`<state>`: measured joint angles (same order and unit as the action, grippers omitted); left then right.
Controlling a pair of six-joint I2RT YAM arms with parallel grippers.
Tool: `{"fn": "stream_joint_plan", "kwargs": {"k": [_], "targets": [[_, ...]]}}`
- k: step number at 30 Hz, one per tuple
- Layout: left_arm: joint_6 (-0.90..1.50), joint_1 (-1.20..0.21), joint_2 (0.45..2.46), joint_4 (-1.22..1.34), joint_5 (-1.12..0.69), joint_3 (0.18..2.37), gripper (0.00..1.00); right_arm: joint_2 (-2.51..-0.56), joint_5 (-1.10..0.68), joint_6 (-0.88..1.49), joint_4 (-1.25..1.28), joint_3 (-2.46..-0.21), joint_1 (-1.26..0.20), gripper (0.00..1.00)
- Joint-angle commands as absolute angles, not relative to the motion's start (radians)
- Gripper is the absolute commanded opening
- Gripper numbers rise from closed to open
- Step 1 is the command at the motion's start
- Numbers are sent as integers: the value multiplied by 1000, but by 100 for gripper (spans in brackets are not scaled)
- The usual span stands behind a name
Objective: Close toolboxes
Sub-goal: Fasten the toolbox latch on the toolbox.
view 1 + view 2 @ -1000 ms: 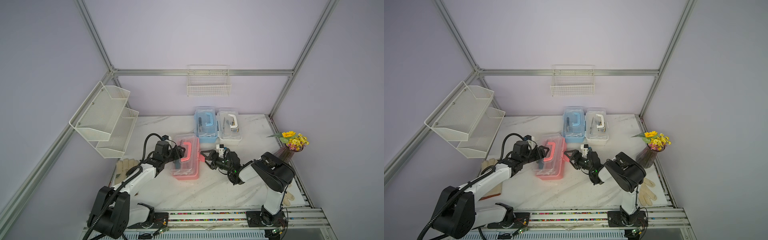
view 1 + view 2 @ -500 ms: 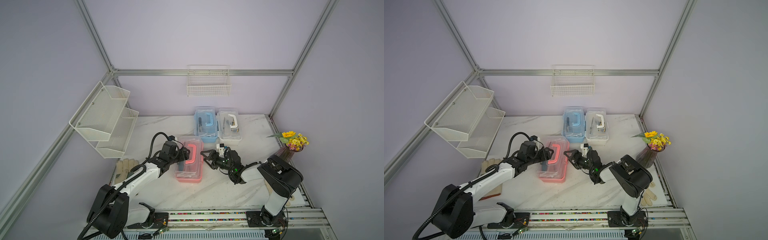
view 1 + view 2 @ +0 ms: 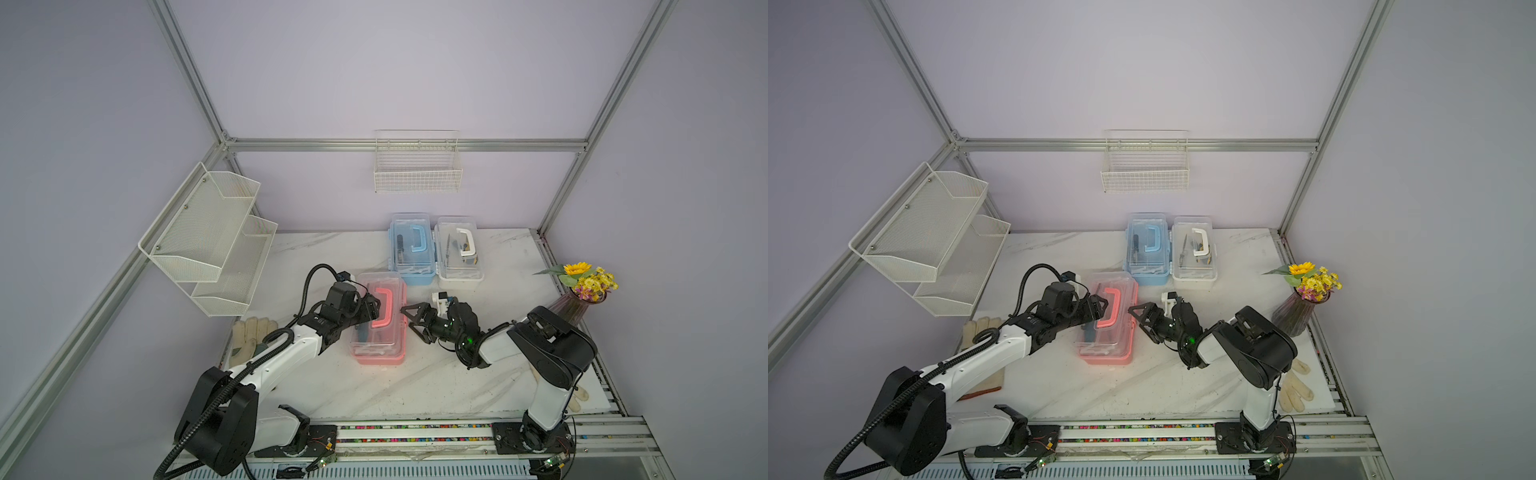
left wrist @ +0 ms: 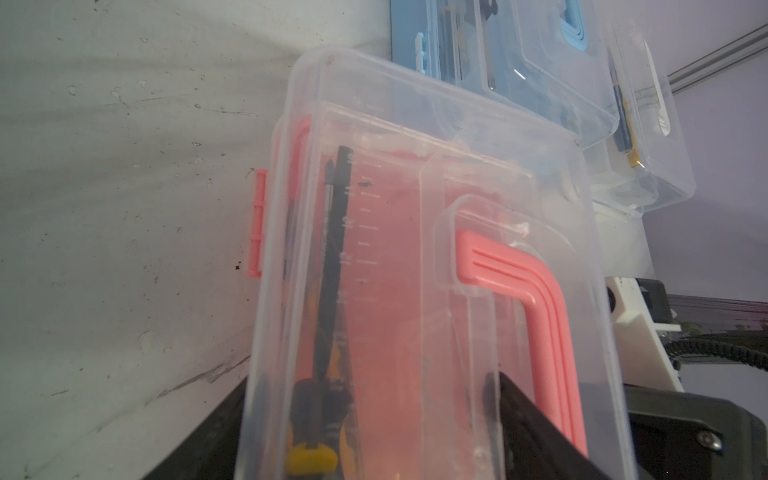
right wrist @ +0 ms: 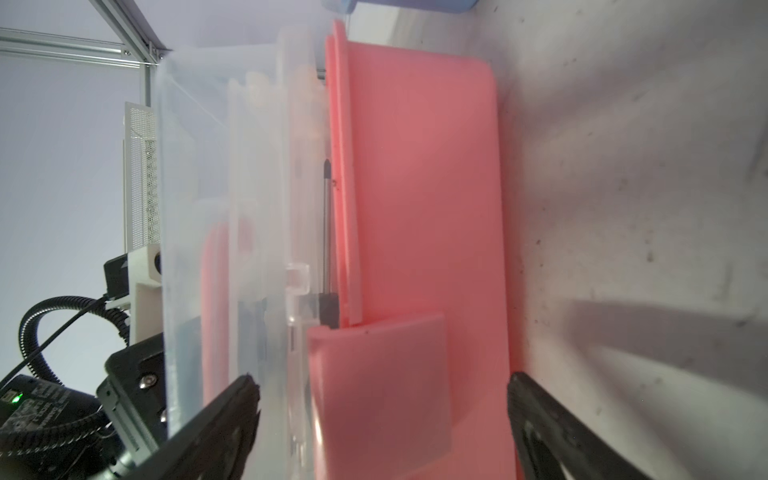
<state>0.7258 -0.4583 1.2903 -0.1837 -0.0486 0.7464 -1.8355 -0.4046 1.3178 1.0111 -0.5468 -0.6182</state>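
The pink toolbox (image 3: pixel 380 332) (image 3: pixel 1108 336) stands mid-table with its clear lid down; tools show through it in the left wrist view (image 4: pixel 386 249). My left gripper (image 3: pixel 370 309) (image 3: pixel 1096 309) (image 4: pixel 372 378) reaches in from the left. Its jaws are set across the lid, one finger at the side wall, one beside the pink handle (image 4: pixel 536 307). My right gripper (image 3: pixel 411 324) (image 3: pixel 1142 325) (image 5: pixel 380 377) is open at the box's right side, straddling the pink latch (image 5: pixel 378 399) without touching it. The blue toolbox (image 3: pixel 411 249) and white toolbox (image 3: pixel 459 253) stand behind with their lids down.
White mesh shelves (image 3: pixel 208 241) hang on the left wall and a wire basket (image 3: pixel 417 166) on the back wall. A vase of yellow flowers (image 3: pixel 582 291) stands at the right edge. Gloves lie at the left (image 3: pixel 249 336) and front right (image 3: pixel 577 399).
The pink toolbox has turned from a tilt to straight and shifted a little to the right along with my left gripper. My right gripper's jaws have spread slightly wider.
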Motion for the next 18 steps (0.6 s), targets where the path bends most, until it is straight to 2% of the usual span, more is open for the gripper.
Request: {"fn": "stream_joint_plan", "kwargs": {"k": [1,6,14,16,18], "targets": [[819,-471,1326,-311,-150,714,61,-1882,-434,1342,1098,-548,-632,96],[765,-472,1362,-366,-104,737,64,-1945,-437,1399,1246,-536,-632,97],[737,-500,1403,-406,-87,781,69,-1904,-426,1349,1156,-561,-632,97],[731,-509,1435,-409,-92,793,73,-1904,-427,1346,1146,-567,-633,95],[721,-517,1459,-410,-98,804,83,-1901,-423,1343,1136,-568,-632,92]]}}
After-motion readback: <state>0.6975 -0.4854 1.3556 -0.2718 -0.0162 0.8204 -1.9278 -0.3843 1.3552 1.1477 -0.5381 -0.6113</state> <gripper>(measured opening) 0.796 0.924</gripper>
